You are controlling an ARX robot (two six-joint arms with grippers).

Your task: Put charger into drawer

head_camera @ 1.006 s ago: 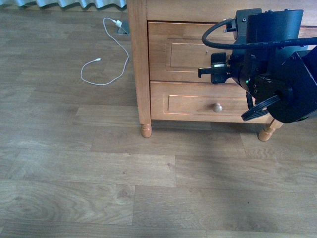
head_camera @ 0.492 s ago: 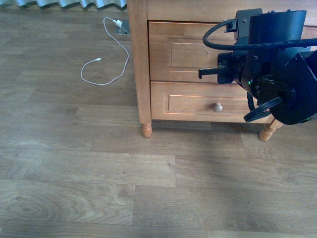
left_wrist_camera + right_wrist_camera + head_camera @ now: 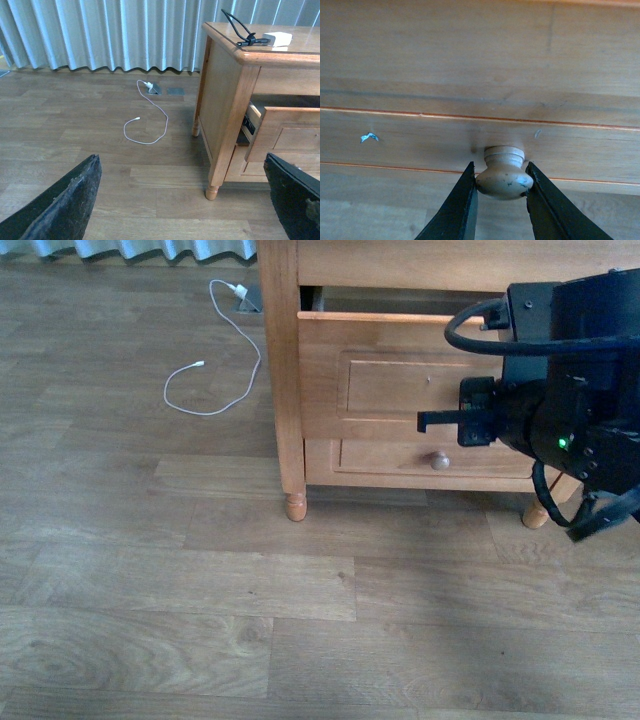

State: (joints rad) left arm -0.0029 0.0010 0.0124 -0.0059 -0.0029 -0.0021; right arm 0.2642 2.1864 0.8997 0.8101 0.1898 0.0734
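Charger: the charger (image 3: pixel 277 38) lay on top of the cabinet (image 3: pixel 225 100), near its front edge, the white block flat and its black cable looped beside it
Drawer: the drawer (image 3: pixel 400 380) stood partly pulled out of the cabinet, a dark gap showing above its front
Only in the left wrist view: the cabinet top and the charger on it, the drawer's side wall sticking out of the frame, and the pale curtains (image 3: pixel 100 35) behind the cabinet
Only in the right wrist view: the knob (image 3: pixel 503 178) close up, pale and speckled, on the recessed wooden front
Only in the front view: the shorter drawer (image 3: pixel 390 455) under the taller one, its small knob (image 3: pixel 438 459) free (the taller one's knob was hidden behind the arm), and the cabinet's turned foot on the right
White cable: the white cable (image 3: pixel 215 360) curled on the floor, out to the side of the cabinet and apart from it
Right gripper: the right gripper (image 3: pixel 500 175) was clamped on the knob, one dark finger pressed to each side
Right arm pose: the right arm (image 3: pixel 570 390) reached level across the cabinet's front, wrist straight toward the drawer
Left gripper: the left gripper (image 3: pixel 181 165) was spread wide with nothing between its fingers (image 3: pixel 65 200)
Left arm pose: held off in front of the cabinet's corner, angled down toward the floor and the cabinet's leg
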